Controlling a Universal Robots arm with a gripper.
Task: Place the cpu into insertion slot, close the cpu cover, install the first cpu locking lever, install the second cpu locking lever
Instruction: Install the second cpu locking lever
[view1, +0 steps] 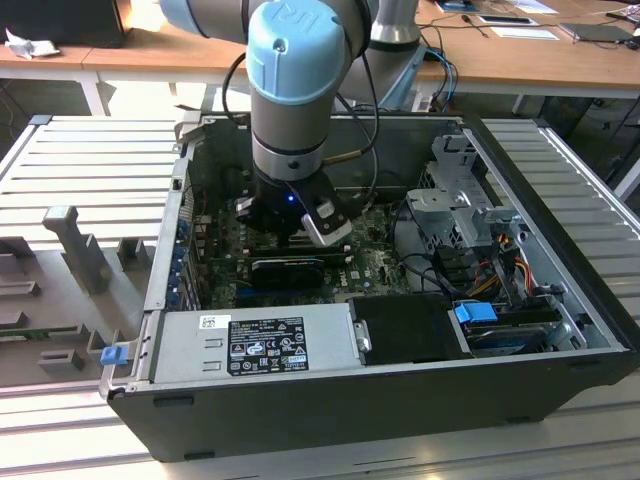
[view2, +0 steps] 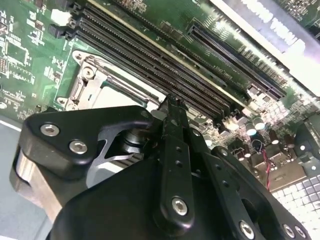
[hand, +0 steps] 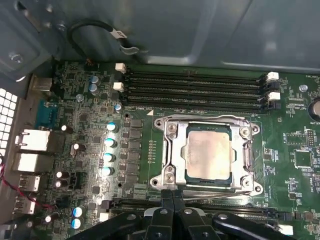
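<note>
The cpu (hand: 209, 152), a pale silver-beige square, lies flat in the insertion slot (hand: 189, 176) on the green board. The cpu cover (hand: 172, 147), a dark-silver frame, lies down around the chip. A thin wire lever (hand: 220, 186) runs along the socket edge nearest my gripper (hand: 172, 194). The two black fingers are pressed together, shut, with their tips at that edge. They do not pinch the wire. In the second wrist view a finger (view2: 172, 120) stands just beside the socket (view2: 92, 90). In the exterior view my gripper (view1: 285, 232) is low inside the open computer case.
Long black memory slots (hand: 195, 85) run along the socket's far side and more lie under my fingers. A row of capacitors (hand: 107, 150) and rear ports (hand: 32, 142) stand beside it. The grey power supply (view1: 255, 345), a drive cage (view1: 460, 190) and cables crowd the case.
</note>
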